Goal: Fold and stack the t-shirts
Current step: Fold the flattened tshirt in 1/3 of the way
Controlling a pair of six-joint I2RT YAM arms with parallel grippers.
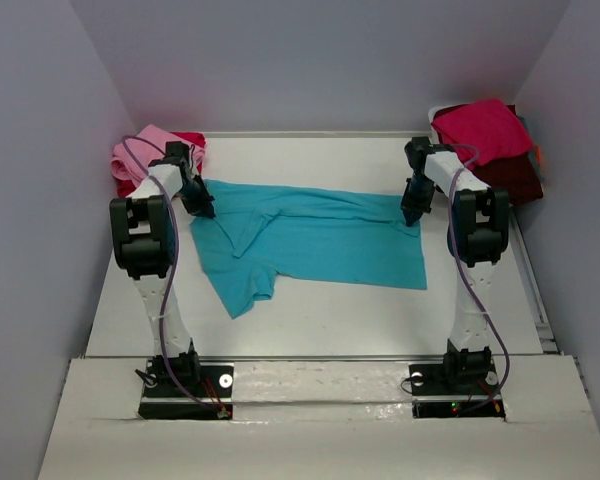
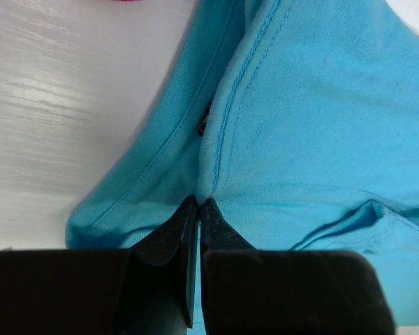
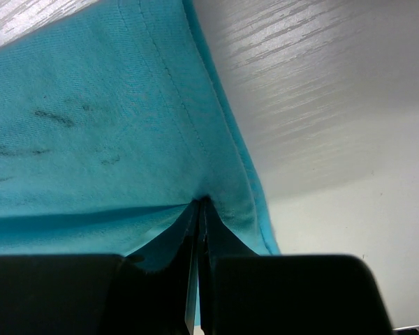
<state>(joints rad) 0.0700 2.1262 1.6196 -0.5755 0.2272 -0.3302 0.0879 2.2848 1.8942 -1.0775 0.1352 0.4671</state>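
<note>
my left pincer [image 1: 202,208] is clenched on the turquoise t-shirt [image 1: 320,245] at its far left corner; in the left wrist view the two black tips are pressed together with a ridge of cloth nipped between them, just beside a stitched seam [image 2: 227,118]; my right pincer [image 1: 412,218] is clenched on the same shirt at its far right corner; in the right wrist view the tips meet on a fold of cloth next to the doubled hem [image 3: 220,150]; the shirt lies spread across the middle of the white table [image 1: 310,320], stretched between my two arms; it is creased and partly doubled over near my left side, and a sleeve points toward the near left; the pink t-shirt [image 1: 140,152] and the red t-shirt [image 1: 192,140] are heaped at the far left corner of the table; the crimson t-shirt [image 1: 485,130] rests on the dark maroon t-shirt [image 1: 517,178] at the far right corner, well apart from the turquoise one.
</note>
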